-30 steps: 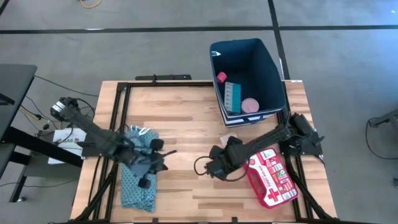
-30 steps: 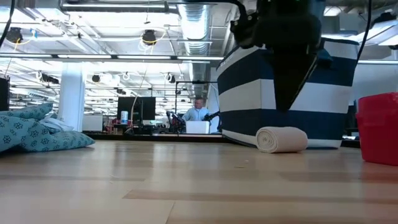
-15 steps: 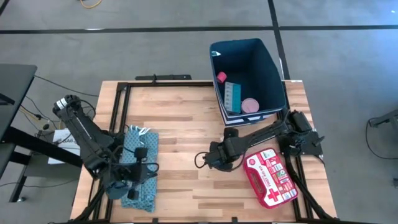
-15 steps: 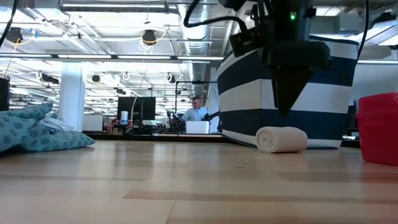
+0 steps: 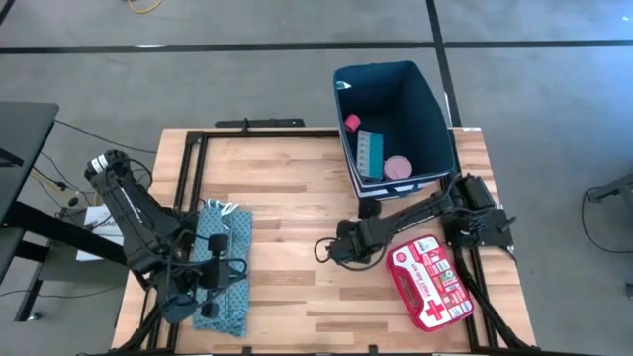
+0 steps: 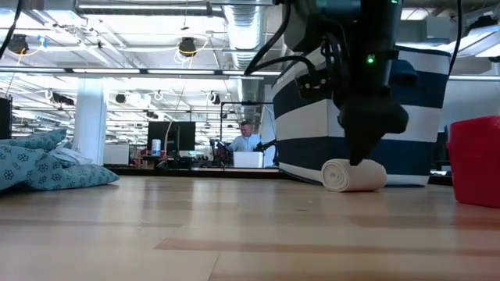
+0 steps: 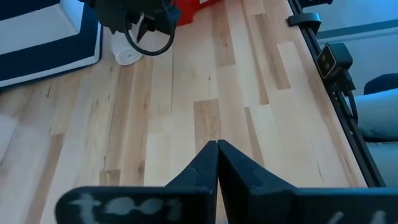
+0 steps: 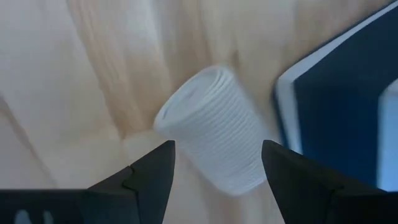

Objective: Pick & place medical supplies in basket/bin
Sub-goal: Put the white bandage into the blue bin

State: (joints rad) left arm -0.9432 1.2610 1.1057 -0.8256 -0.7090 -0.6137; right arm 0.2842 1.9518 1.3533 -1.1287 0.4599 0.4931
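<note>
A: Two dark fingers (image 8: pixel 149 177) of the right gripper (image 8: pixel 217 171) are seen spread wide, with the beige bandage roll (image 8: pixel 214 137) framed in the gap between them; no contact with the roll can be made out.

B: Agreed. From above, the right gripper (image 5: pixel 364 225) is placed over the table (image 5: pixel 287 188) just in front of the bin (image 5: pixel 435 129), and the roll itself is hidden under the arm there. At table height the roll (image 6: pixel 354 174) is shown lying on its side on the wood, close against the striped base of the bin (image 6: pixel 312 117), with the gripper (image 6: pixel 361 152) hanging at its top.

A: What is held inside the bin?

B: Three things are seen in it: the small pink cube (image 5: pixel 352 123), the light blue pill organizer strip (image 5: pixel 370 154) and the pink round tape roll (image 5: pixel 398 167). The red-and-white first aid pouch (image 5: pixel 429 280) is left flat on the table near the right front corner, beside the right arm.

A: And the other arm?

B: The left gripper (image 7: pixel 217 163) is pressed shut with nothing between its fingers. It is parked at the left front of the table, over the folded teal patterned cloth (image 5: pixel 226 267), well apart from the supplies
</note>
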